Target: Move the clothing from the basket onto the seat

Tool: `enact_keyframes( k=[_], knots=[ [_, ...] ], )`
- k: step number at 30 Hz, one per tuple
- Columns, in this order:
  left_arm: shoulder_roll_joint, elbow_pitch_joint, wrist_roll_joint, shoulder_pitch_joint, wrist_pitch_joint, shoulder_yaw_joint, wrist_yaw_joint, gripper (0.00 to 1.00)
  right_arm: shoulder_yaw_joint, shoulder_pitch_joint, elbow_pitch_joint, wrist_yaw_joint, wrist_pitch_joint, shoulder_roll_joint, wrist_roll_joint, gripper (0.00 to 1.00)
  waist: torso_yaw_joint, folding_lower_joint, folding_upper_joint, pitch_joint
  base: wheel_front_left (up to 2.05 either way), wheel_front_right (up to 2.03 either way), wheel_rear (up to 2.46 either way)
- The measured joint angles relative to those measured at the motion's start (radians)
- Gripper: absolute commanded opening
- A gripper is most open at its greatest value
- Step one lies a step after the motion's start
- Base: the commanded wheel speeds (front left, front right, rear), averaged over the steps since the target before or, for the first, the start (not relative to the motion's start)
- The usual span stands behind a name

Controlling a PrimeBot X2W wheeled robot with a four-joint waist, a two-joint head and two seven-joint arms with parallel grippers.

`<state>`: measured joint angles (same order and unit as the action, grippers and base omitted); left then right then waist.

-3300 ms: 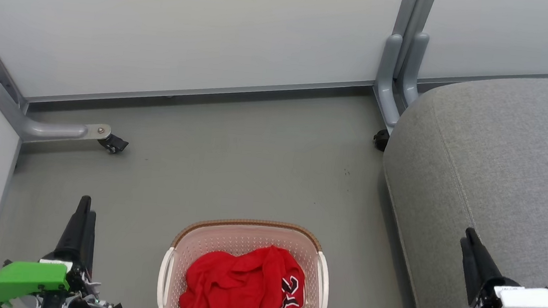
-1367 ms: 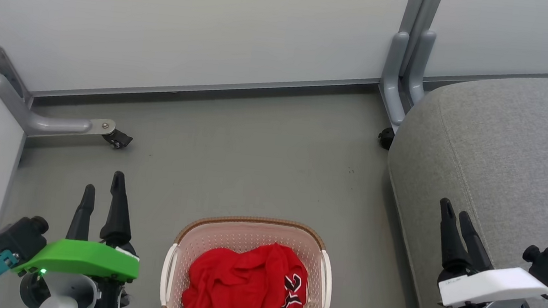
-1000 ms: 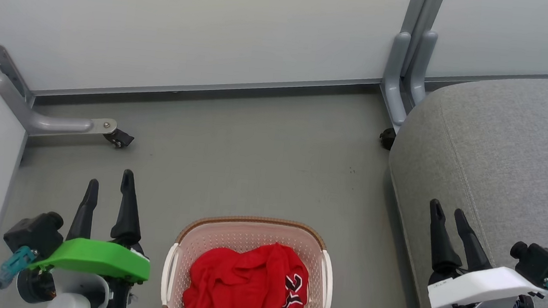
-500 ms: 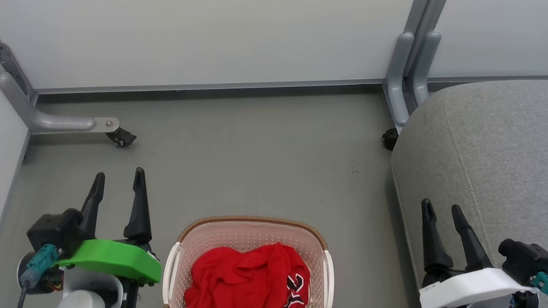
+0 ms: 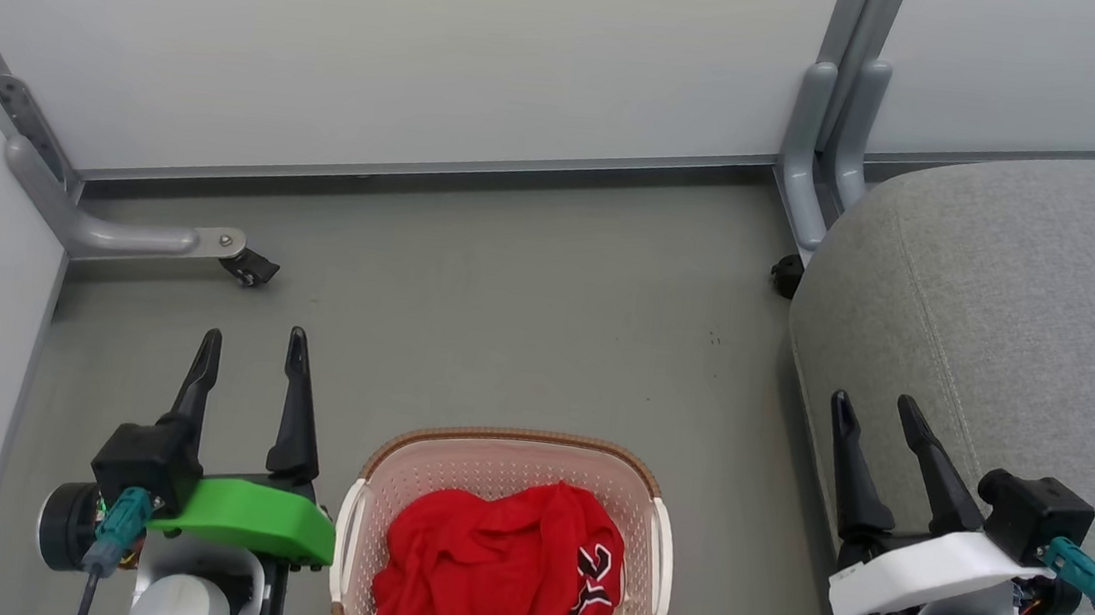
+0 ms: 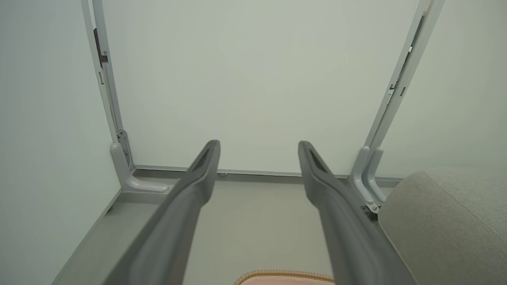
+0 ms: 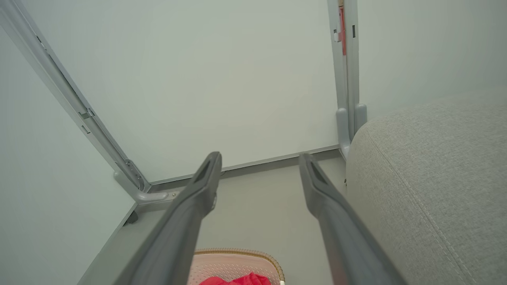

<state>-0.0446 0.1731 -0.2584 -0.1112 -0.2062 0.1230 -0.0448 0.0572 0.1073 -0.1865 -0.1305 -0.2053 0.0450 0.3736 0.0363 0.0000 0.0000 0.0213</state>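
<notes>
The red clothing lies bunched in the cream perforated basket with a brown rim, on the floor at the bottom centre of the head view. Black-and-white lettering shows on its right side. My left gripper stands open just left of the basket, empty. My right gripper is open too, empty, over the left edge of the grey seat. The basket's rim peeks in at the bottom of the left wrist view; the right wrist view catches the basket, a bit of clothing and the seat.
Pale partition panels close off the back and left. A grey panel foot with a black castor lies on the floor at the left. Twin grey posts stand by the seat's far corner, with another castor below.
Both arms have turned so each pair of fingers now shows spread apart, and both have drifted toward the basket. The camera has shifted a little. The clothing has not moved.
</notes>
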Motion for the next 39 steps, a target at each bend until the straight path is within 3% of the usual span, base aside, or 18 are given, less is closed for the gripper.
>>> enact_keyframes(
  k=[29, 39],
  knots=[
    [-0.002, 0.032, 0.156, -0.005, -0.056, 0.024, 0.02, 1.0, 0.012, 0.007, -0.015, 0.0, -0.057, 0.002, -0.204, 1.0, 0.012, 0.0, 0.0, -0.006, 0.0, 0.0, 0.0],
    [-0.002, 0.048, 0.148, -0.006, -0.056, 0.021, 0.027, 1.0, 0.014, 0.007, -0.024, 0.0, -0.057, 0.002, -0.207, 1.0, 0.015, 0.0, 0.0, -0.006, 0.0, 0.0, 0.0]
  ],
)
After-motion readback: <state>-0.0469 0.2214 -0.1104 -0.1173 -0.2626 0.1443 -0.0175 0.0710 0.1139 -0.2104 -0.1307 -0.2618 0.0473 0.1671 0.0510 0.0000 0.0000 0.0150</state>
